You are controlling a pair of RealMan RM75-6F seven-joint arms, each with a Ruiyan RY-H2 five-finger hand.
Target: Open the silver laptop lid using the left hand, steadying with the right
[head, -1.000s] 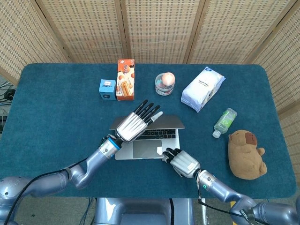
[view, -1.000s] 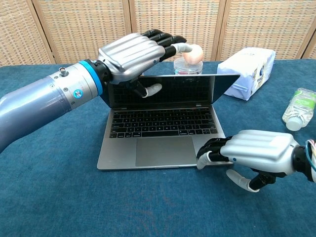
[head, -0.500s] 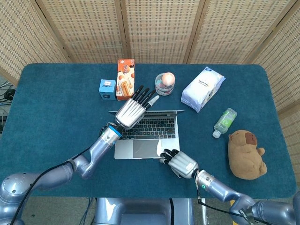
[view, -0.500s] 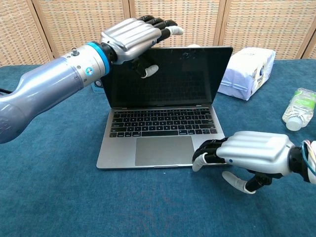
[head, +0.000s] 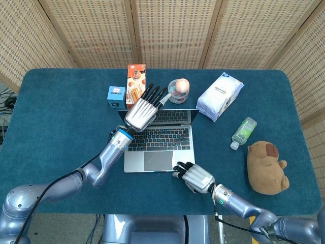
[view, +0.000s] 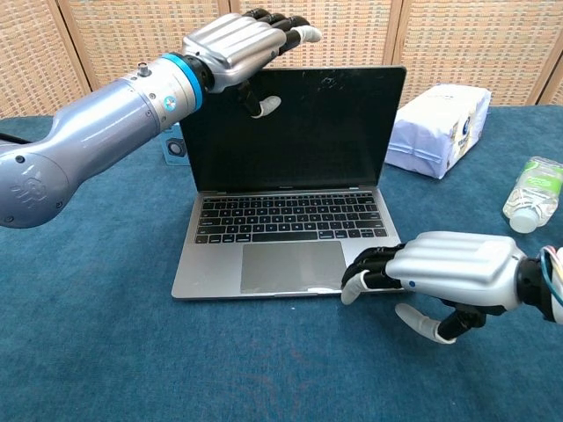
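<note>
The silver laptop (head: 158, 147) (view: 290, 224) lies open in the middle of the table, with its dark lid (view: 339, 132) (head: 179, 116) standing past upright. My left hand (head: 141, 113) (view: 233, 42) is at the lid's top left edge, fingers laid over the top and the thumb against the screen side. My right hand (head: 196, 178) (view: 449, 268) rests on the table at the base's front right corner. Its curled fingertips (view: 365, 268) press on the palm rest and the thumb hangs free below.
Behind the laptop stand a blue box (head: 116, 96), an orange snack box (head: 135, 84) and a small cup (head: 178, 90). A white bag (head: 220, 95) (view: 440, 127), a bottle (head: 244, 131) (view: 532, 195) and a brown plush (head: 266, 166) lie to the right.
My left hand has swung the lid up and back, from a shallow angle to past upright. My right hand has stayed pressed on the base's front corner.
</note>
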